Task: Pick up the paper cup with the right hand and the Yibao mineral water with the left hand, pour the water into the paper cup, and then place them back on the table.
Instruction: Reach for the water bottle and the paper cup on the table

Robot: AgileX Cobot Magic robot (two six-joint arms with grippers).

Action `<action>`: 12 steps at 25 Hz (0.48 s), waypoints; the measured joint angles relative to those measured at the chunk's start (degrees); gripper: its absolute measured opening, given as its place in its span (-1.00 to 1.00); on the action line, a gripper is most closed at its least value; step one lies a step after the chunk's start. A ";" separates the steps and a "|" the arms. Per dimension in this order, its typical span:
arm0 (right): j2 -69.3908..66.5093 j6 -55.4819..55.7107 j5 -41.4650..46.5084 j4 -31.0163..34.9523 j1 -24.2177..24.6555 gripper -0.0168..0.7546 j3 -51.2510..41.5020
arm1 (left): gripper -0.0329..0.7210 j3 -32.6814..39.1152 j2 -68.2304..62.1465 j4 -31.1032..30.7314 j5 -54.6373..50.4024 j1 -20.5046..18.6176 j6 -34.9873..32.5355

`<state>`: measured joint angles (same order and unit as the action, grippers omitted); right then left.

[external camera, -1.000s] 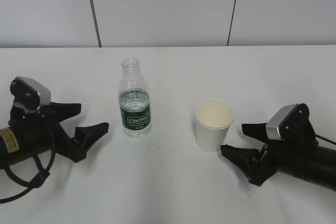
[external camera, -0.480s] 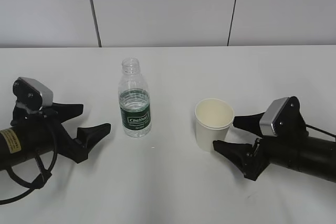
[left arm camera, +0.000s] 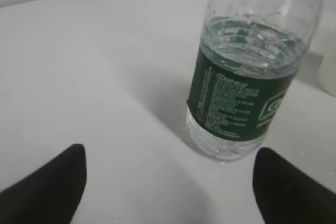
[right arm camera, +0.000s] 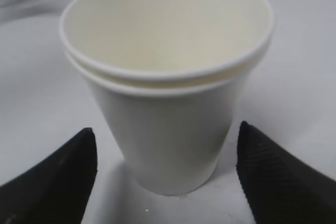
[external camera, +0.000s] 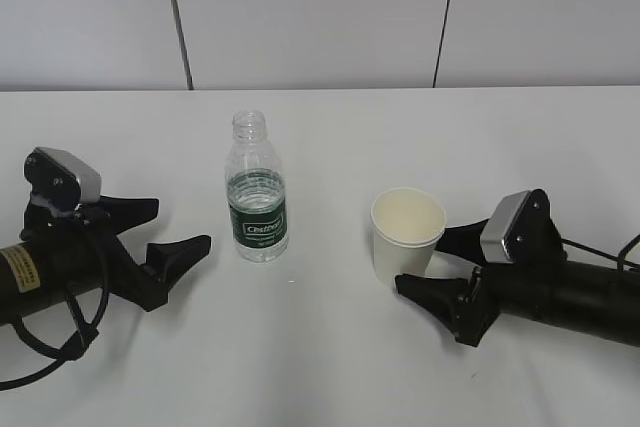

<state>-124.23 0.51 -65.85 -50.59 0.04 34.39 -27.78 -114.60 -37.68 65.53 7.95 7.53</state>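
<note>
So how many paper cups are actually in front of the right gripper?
2, it seems: the paper cup shows two rolled rims, one nested inside the other, standing between the right hand fingers.

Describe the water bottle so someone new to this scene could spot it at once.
On the white table, look left of centre, between the left pincer and the paper cup. The Yibao mineral water stands upright there: clear, capless, dark green label, taller than the cup.

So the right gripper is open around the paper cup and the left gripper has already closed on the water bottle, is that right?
Not quite. The left hand is open and short of the Yibao mineral water, as the exterior view shows. The right hand is open around the paper cup.
</note>
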 joint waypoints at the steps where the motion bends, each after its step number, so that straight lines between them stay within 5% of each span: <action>1: -0.26 0.00 0.00 -0.32 0.00 0.70 0.32 | 0.65 0.00 0.00 0.00 0.00 0.00 0.00; 12: -3.17 0.16 0.00 -0.94 -4.03 0.66 4.29 | 0.65 0.00 0.00 0.00 0.00 0.00 0.00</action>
<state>-127.40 0.67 -65.85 -51.52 -3.99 38.68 -27.78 -114.60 -37.68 65.53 7.95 7.53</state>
